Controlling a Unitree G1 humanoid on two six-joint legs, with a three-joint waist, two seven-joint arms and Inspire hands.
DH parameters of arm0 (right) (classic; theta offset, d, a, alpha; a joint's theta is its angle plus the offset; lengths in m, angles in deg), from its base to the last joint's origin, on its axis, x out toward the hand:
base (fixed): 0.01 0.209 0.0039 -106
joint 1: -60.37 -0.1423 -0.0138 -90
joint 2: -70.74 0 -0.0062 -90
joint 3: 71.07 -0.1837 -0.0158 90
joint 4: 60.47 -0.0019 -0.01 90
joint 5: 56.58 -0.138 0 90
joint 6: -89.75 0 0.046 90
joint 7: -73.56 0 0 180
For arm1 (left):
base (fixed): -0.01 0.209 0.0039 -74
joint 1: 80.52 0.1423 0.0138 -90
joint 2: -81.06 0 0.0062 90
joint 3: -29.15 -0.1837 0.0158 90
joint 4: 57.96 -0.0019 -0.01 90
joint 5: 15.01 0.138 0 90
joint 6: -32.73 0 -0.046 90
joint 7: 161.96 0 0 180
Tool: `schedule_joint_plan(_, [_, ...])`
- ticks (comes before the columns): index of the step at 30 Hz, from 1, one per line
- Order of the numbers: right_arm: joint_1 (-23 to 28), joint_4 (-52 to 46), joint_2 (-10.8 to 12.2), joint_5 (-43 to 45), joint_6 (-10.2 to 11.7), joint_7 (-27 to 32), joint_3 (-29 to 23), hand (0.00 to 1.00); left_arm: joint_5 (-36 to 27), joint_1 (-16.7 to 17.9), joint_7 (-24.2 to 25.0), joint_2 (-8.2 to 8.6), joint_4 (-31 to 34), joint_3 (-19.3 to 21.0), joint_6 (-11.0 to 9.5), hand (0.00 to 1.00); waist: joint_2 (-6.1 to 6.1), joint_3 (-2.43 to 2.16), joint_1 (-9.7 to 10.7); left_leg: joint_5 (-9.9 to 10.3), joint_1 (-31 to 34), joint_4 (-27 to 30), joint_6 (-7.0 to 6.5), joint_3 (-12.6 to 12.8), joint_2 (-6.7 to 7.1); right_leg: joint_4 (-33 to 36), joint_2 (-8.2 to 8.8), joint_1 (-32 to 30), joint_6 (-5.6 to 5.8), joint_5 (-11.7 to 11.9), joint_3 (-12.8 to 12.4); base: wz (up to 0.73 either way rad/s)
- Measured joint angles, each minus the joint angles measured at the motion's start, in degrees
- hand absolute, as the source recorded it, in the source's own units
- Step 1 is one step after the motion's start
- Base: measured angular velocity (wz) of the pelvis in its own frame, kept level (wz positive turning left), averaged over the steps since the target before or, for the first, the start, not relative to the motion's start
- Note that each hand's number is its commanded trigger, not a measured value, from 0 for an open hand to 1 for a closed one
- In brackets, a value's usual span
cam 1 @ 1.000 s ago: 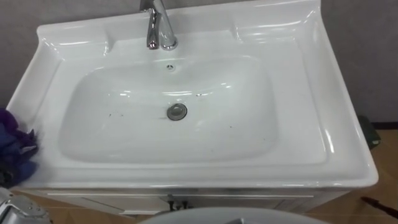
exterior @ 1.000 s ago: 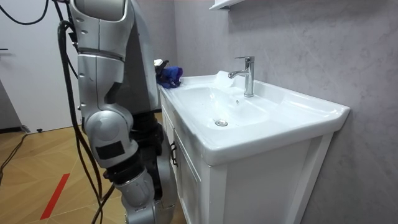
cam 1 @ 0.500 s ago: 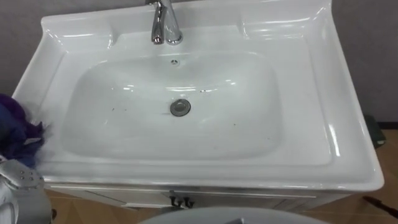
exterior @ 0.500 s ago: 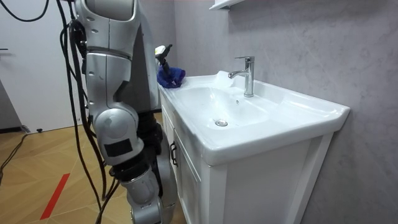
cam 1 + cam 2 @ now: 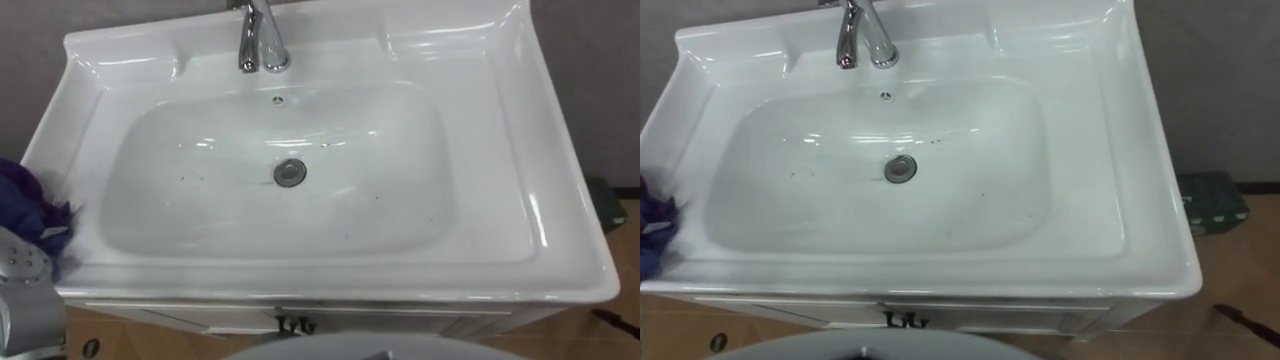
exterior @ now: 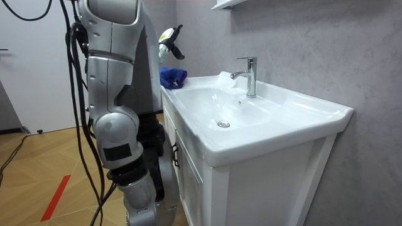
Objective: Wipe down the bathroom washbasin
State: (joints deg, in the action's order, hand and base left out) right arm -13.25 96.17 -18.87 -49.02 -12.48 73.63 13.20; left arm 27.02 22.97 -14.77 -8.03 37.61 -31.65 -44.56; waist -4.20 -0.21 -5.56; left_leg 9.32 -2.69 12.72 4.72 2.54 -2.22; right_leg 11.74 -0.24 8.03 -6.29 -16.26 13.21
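White glazed ceramic makes up the basin, a broad rectangular bowl with a raised rim, glossy and scattered with small dark specks around the round metal drain. A chrome tap stands at the middle of its back edge. A crumpled blue-purple cloth lies on the basin's left rim. The robot stands before the white cabinet. Its left hand hangs above the cloth, fingers spread, holding nothing.
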Motion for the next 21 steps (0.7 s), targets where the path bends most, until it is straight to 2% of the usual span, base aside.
schedule_joint_plan(3, [0.02, 0.13, -0.08, -0.31, -0.34, 0.22, -0.01, 0.00, -0.33, 0.00, -0.41, -1.49, -0.01, 2.00, 0.11, 0.00, 0.01, 0.00, -1.25, 0.00, 0.05, -0.12, 0.00, 0.13, 0.00, 0.01, -0.03, -0.18, 0.00, 0.00, -0.13, 0.00])
schedule_joint_plan(7, [0.03, -0.07, -0.10, 0.28, -0.34, 0.43, -0.03, 0.00, -3.49, 0.71, -2.40, -1.60, -0.68, 5.37, 0.06, 0.00, -0.12, -0.02, -2.34, 0.00, -0.04, -0.16, -0.01, 0.22, 0.02, 0.03, -0.01, -0.14, 0.01, 0.01, -0.12, 0.00])
schedule_joint_plan(9, [0.08, -0.35, -0.06, 0.28, -0.42, 0.55, -0.03, 0.00, -4.68, 2.13, -3.39, -1.57, -3.19, 6.77, 0.05, 0.00, -0.29, -0.06, -2.65, 0.01, 0.02, -0.09, -0.02, 0.25, 0.02, -0.02, 0.01, -0.02, 0.01, 0.00, 0.31, 0.07])
schedule_joint_plan(13, [-0.07, -0.72, -0.11, 0.30, -0.40, 0.78, -0.11, 0.00, -6.49, 3.30, -4.27, -1.56, -6.29, 6.89, 0.26, 0.00, -0.53, -0.15, -3.15, 0.02, 0.21, 0.00, -0.03, -0.13, 0.05, -0.04, 0.01, 0.11, 0.03, -0.01, 0.91, 0.10])
schedule_joint_plan(16, [-0.38, -1.94, -0.30, 1.41, -0.70, 1.45, -0.14, 0.00, -8.23, 4.17, -4.90, -1.55, -6.77, 6.89, 0.31, 0.00, -0.81, -0.30, -4.35, 0.02, 0.22, 0.05, -0.03, -1.14, 0.18, 0.01, 0.01, 0.16, 0.03, -0.01, 0.99, 0.01])
schedule_joint_plan(20, [-1.32, -2.34, -0.34, 1.31, -0.96, 2.41, -0.02, 0.00, -15.67, 5.38, -7.34, -1.50, -8.82, 7.32, -0.03, 0.00, -0.83, -0.33, -5.54, 0.02, 0.09, 0.00, -0.03, -2.12, 0.31, -0.02, 0.05, 0.32, 0.06, 0.01, 1.20, 0.01])
schedule_joint_plan(21, [-1.31, -2.29, -0.32, 1.30, -0.97, 2.26, 0.00, 0.00, -16.88, 6.14, -7.70, -1.15, -10.28, 7.60, -0.10, 0.00, -1.25, -0.62, -5.73, 0.01, 0.05, -0.03, -0.03, -2.32, 0.37, -0.02, 0.07, 0.35, 0.08, 0.00, 1.24, 0.00])
